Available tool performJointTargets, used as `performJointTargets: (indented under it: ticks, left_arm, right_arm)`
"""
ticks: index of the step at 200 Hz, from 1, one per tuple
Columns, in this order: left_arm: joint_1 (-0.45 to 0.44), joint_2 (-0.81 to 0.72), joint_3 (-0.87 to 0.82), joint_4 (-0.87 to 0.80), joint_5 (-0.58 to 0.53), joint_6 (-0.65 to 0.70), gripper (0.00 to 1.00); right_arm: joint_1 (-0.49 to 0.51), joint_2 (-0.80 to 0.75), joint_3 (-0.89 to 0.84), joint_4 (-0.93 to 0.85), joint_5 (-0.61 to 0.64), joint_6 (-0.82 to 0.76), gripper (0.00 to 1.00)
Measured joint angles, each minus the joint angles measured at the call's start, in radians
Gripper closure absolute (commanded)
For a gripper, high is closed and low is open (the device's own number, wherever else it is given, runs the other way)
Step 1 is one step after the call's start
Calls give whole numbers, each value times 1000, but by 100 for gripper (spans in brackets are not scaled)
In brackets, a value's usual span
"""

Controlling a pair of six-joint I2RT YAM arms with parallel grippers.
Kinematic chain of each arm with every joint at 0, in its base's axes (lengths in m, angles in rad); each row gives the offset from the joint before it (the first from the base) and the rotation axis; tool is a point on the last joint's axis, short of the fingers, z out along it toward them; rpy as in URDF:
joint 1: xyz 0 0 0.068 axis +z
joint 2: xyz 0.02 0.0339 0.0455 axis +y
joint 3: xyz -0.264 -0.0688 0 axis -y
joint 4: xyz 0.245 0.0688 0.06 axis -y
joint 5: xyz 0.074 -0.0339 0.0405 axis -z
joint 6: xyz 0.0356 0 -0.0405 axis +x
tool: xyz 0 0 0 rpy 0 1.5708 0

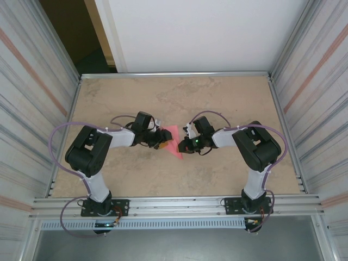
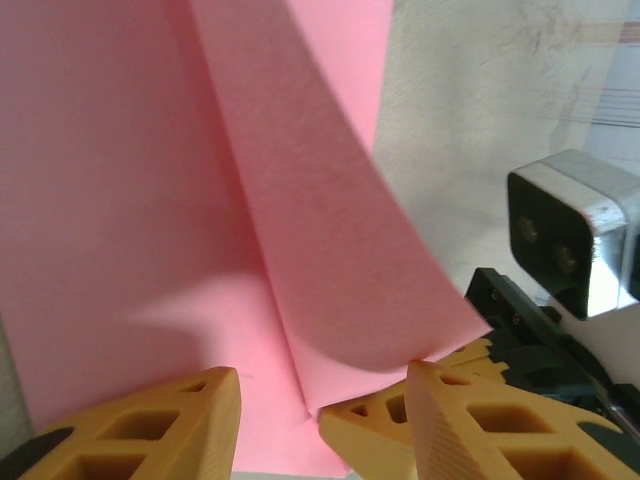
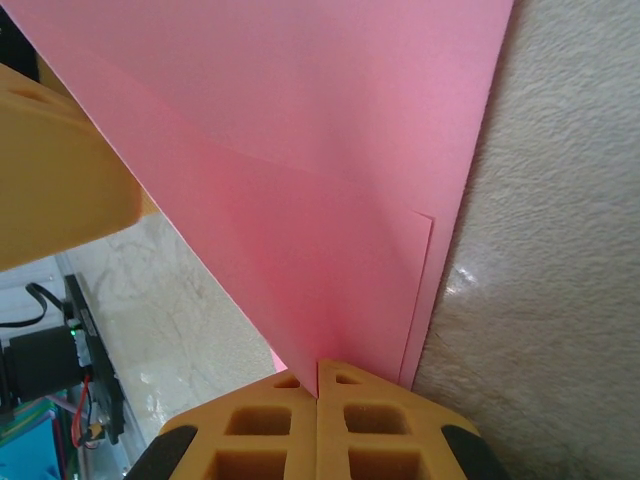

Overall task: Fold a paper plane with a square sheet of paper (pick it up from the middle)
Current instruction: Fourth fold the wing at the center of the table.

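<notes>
Folding is judged early: creased paper is pinched by the closed right gripper, straddled by the half-parted left gripper.

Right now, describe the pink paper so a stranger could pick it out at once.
On the beige table, look at the middle, where the two black arms meet. The pink paper sits between them, pinched by the right gripper. It is the only pink, thin, creased thing there.
</notes>
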Motion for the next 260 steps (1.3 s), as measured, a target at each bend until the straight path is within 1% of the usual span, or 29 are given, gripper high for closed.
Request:
performJointTargets:
  ticks: [72,113,158,188,210,228,260]
  left_arm:
    - [-11,31,63,-105,-45,26,51]
    - [-16,61,122,-186,-61,32,50]
    - [-27,92,201,-306,-91,41,49]
    - [-39,111,246,-379,-117,54,48]
    - [-47,119,270,-415,-136,66,48]
    - [-51,122,277,-426,-145,67,48]
    - [-51,123,279,-430,-146,69,48]
  right_arm:
    - [-1,1,-2,9,-2,0,96]
    - [-2,1,-2,8,-3,5,83]
    - [0,-19,-13,0,5,6,81]
    - [5,-25,-13,-14,24,-1,80]
    - [16,-29,-5,-27,37,-3,77]
    - [34,-39,8,-56,71,-5,74]
    - [63,-65,16,-101,147,-8,73]
